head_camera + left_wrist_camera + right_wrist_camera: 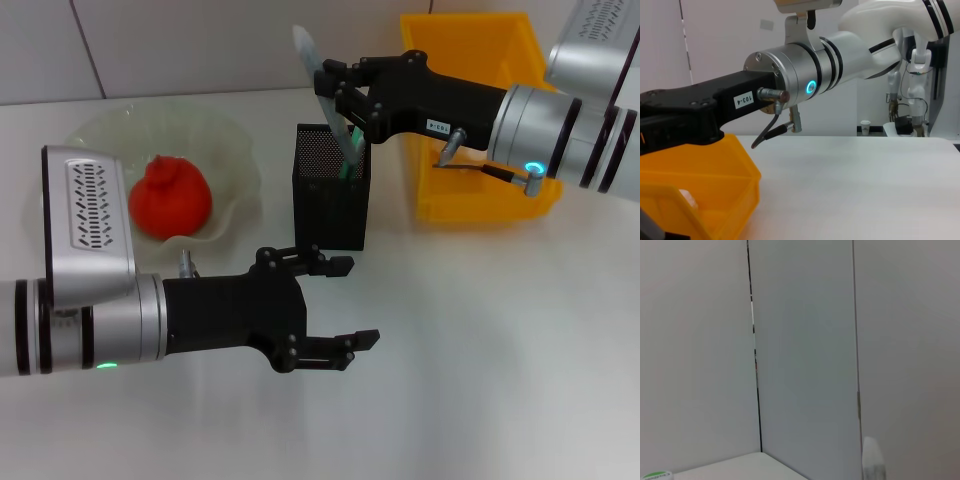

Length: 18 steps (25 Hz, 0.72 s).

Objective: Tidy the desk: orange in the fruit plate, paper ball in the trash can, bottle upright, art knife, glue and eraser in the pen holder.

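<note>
My right gripper [335, 95] holds the knife over the pen holder

My right gripper is clamped on the knife [322, 85], a slim grey tool tilted with its lower end inside the black mesh holder [331, 190] and its upper end sticking out above my fingers. My left gripper [345, 303] hangs low over the table [500, 350] just in front of the holder, jaws spread and holding nothing. The orange [168, 196] sits in the pale-green plate [225, 140], to the left of the holder. The yellow bin [478, 120] stands to the holder's right, behind my right arm; my left wrist camera shows something pale lying inside it, too unclear to name
</note>
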Motion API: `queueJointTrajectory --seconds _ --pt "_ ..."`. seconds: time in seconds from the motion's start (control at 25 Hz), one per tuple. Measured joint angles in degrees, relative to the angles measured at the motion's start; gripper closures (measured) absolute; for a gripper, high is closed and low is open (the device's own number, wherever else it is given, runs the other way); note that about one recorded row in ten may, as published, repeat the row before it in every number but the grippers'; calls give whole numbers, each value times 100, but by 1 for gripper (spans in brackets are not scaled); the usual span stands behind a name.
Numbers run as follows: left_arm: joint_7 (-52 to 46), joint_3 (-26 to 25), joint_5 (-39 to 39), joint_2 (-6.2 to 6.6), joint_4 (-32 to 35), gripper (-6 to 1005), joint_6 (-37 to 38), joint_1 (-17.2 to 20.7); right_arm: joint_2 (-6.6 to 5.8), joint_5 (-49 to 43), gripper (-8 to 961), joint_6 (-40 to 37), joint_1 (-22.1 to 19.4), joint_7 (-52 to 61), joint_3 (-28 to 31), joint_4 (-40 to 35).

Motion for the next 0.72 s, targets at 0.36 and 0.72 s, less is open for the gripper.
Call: queueJointTrajectory --seconds 0.36,0.72 --pt "-54 67 8 10 8 197 6 -73 -13 0 819 22 19 24 38 -7" --pt "-51 70 4 15 8 197 1 -76 -14 0 688 72 28 41 49 -19"
